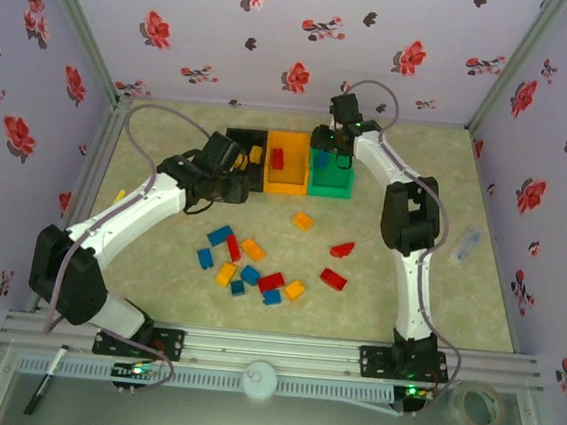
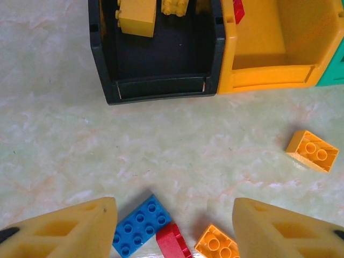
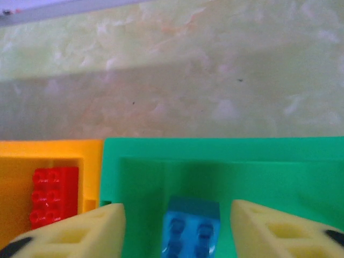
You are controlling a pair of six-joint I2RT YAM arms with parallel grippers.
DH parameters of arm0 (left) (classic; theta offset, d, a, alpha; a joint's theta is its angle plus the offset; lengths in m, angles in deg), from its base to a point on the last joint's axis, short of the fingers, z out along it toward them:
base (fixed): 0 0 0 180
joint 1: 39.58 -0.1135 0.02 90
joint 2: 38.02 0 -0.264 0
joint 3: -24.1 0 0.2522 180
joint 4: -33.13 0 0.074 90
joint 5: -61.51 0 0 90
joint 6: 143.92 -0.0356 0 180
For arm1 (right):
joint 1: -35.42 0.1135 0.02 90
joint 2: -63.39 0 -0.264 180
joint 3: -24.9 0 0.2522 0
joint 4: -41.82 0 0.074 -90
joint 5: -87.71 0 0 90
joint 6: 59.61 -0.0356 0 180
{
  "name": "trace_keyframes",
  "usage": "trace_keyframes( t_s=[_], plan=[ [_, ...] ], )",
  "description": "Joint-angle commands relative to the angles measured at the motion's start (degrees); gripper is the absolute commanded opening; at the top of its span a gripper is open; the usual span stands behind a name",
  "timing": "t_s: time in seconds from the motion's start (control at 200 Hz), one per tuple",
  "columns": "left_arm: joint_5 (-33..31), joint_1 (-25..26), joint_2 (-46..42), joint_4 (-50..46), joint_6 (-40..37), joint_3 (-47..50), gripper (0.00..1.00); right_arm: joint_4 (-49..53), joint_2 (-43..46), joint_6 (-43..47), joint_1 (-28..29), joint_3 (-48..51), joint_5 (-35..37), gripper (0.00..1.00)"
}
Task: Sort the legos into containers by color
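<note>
My right pincer (image 3: 177, 228) hangs wide over the green bin (image 3: 226, 153), a blue brick (image 3: 191, 234) under it. My left pincer (image 2: 174, 228), wide too, could snag the red brick (image 2: 173, 240) touching the blue block (image 2: 141, 226) below.

Overhead camera looks down; close wrist cameras share orange bin (image 2: 271, 76) (image 3: 51, 148).

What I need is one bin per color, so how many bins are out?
3, joined in a row at the far side: black bin left, orange bin middle, green bin right.
</note>
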State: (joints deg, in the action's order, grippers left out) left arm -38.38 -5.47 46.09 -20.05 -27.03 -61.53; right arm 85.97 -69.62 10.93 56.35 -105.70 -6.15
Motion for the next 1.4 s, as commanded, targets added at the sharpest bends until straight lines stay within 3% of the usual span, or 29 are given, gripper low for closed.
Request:
trace_keyframes(
  t_s=[0.0,0.15,0.635,1.085,1.395],
  plan=[
    [-0.6,0.3,-0.7,0.0,1.3,0.5,0.61,2.6,0.4,1.0,0.2,-3.1,-1.4,0.59],
    [-1.3,0.3,-0.7,-0.6,1.7,0.7,0.64,1.7,4.3,1.7,0.4,0.6,-1.0,0.62],
    [-1.5,1.6,-3.1,-3.0,9.2,8.4,0.64,-7.5,26.0,1.3,2.3,27.3,0.5,0.62],
    [-2.9,6.8,-2.9,1.4,20.0,16.2,0.61,-8.2,32.2,1.0,4.9,38.8,1.0,0.62],
    [-0.5,7.9,1.6,1.9,20.6,16.2,0.61,-8.6,33.8,0.3,5.5,41.8,1.1,0.61]
  ],
)
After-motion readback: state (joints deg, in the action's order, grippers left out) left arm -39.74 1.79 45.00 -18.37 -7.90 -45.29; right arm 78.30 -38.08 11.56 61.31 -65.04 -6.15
